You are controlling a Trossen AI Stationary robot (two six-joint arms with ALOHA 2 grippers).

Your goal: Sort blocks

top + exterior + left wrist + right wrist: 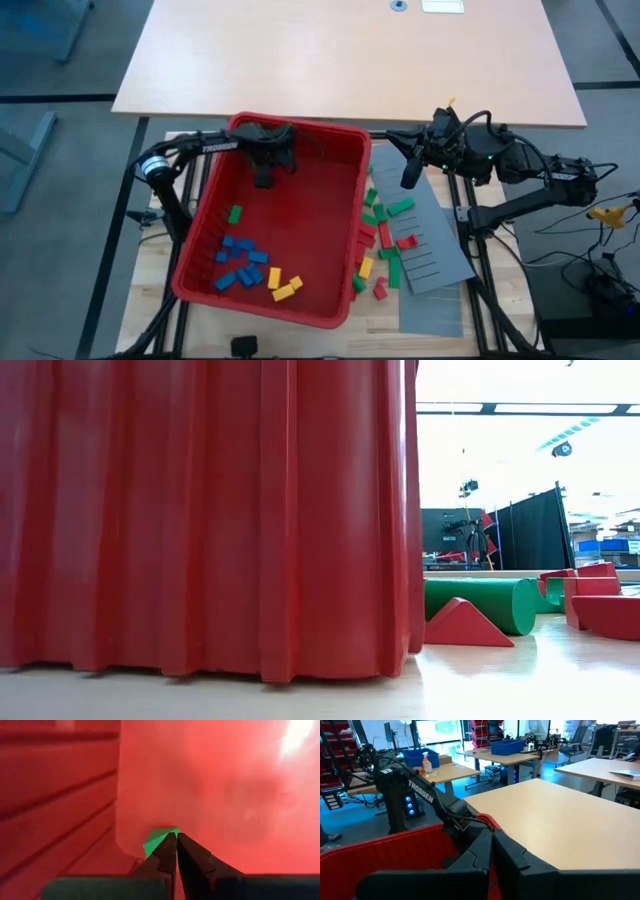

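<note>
The red bin (330,150) holds a green block (234,214), several blue blocks (240,262) and yellow blocks (284,284) lying on its floor. More green, red and yellow blocks (385,238) lie right of the bin, partly on a grey slotted panel (435,250). My left gripper (265,175) is inside the bin near its far wall, shut and holding nothing. My right gripper (410,176) hovers over the panel's far end, shut and holding nothing (492,836). The green block is clear of my left gripper's two fingertips, which are almost fully together. The block lies to one side of the tips, on the bin's floor.
The bin's near wall (200,510) fills most of the low view; beside it green (480,603) and red pieces (464,626) lie on the tabletop. A second grey panel (432,310) lies at the near right. A large pale table (350,60) stands beyond.
</note>
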